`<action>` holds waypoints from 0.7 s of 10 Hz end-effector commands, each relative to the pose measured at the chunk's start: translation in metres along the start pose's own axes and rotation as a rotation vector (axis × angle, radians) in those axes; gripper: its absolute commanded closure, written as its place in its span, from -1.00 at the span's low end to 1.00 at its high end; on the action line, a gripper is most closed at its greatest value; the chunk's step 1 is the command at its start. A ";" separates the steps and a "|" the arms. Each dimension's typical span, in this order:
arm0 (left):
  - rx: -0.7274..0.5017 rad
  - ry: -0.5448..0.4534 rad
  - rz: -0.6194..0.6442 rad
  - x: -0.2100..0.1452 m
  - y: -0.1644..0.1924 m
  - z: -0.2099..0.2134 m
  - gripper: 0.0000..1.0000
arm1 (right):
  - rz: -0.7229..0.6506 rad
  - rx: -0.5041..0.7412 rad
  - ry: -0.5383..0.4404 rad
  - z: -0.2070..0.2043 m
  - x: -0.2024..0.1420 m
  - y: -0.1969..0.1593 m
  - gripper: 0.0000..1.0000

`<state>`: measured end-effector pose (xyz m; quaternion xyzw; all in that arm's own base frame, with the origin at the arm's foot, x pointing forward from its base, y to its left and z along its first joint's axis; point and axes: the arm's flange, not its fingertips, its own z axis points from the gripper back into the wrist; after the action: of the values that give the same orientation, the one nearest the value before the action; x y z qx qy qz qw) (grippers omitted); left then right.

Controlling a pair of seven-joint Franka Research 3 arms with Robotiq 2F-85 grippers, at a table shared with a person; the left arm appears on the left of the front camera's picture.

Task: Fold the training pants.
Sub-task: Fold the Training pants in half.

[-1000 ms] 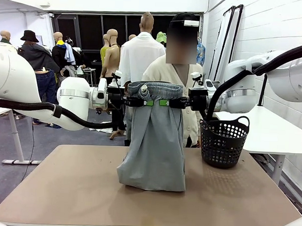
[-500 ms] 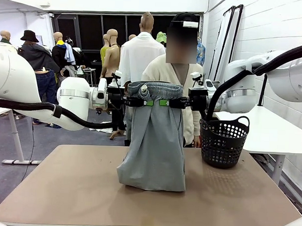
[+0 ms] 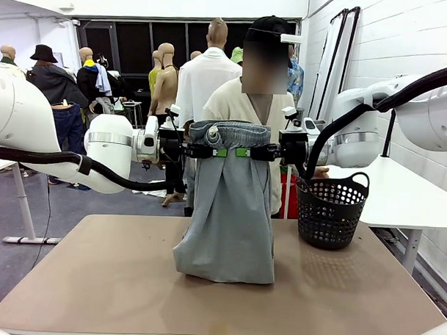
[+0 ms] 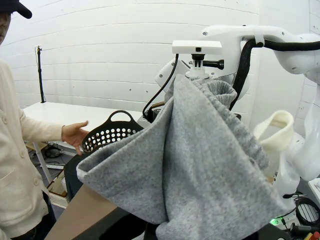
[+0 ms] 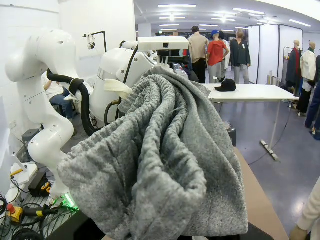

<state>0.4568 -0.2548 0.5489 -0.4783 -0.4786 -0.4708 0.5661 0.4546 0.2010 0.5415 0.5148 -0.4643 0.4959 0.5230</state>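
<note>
The training pants [image 3: 230, 204] are held up above the middle of the bench [image 3: 95, 280], hung by the gathered waistband. The left pincer [image 3: 214, 151] is clamped on the waistband from the left side, its green pad seen against the grey cloth. The right pincer [image 3: 247, 151] is clamped on the same waistband from the right side, close beside the left one. The cloth is bunched between them and falls in long folds; the lower end is gathered on the bench top. In the left wrist view the grey jersey [image 4: 200, 170] is draped over the foreground. A black basket [image 3: 331, 208] is stood on the bench to the right of the pants. A person's hand [image 4: 75, 135] is held just beside the basket.
</note>
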 end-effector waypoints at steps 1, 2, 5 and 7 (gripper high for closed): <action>0.011 -0.031 -0.023 0.001 -0.004 0.001 1.00 | 0.005 0.004 -0.003 -0.001 0.003 0.002 1.00; 0.011 -0.031 -0.023 0.001 -0.004 0.001 1.00 | 0.005 0.004 -0.003 -0.001 0.003 0.002 1.00; -0.003 -0.002 0.008 -0.003 -0.004 0.005 1.00 | -0.009 -0.001 -0.003 -0.002 -0.001 0.001 1.00; 0.002 0.012 0.039 -0.010 -0.009 0.011 1.00 | -0.053 0.017 0.003 -0.008 -0.007 0.003 1.00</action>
<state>0.4530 -0.2520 0.5413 -0.4800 -0.4726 -0.4674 0.5725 0.4528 0.2034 0.5340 0.5201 -0.4567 0.4930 0.5272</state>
